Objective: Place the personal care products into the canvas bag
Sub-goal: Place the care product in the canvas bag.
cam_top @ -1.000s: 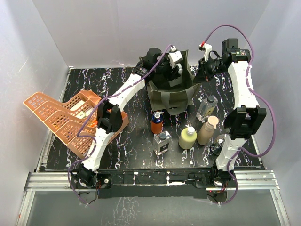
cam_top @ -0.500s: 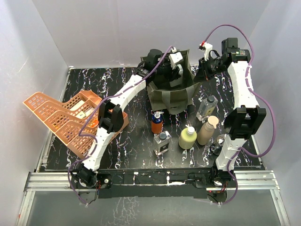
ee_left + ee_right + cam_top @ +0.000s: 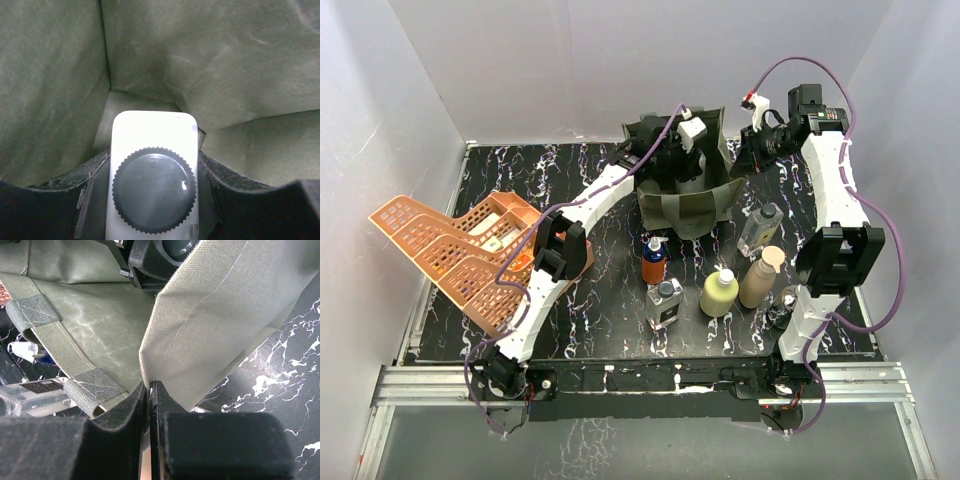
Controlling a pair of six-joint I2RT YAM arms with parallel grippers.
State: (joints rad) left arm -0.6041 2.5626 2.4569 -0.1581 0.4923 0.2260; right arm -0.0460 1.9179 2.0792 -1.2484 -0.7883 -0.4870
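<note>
Left gripper (image 3: 154,210) down inside bag (image 3: 685,205), upper centre of top view. Fingers clamped on white bottle (image 3: 153,131), dark ridged cap facing wrist camera, olive walls all round. Right gripper (image 3: 149,392) at bag's right rim, fingers pinched tight on fabric edge. On table below bag: orange bottle (image 3: 653,262), square bottle (image 3: 665,303), pump bottle (image 3: 719,292), tan bottle (image 3: 761,278), clear bottle (image 3: 760,228). Baskets (image 3: 450,255) at left.
</note>
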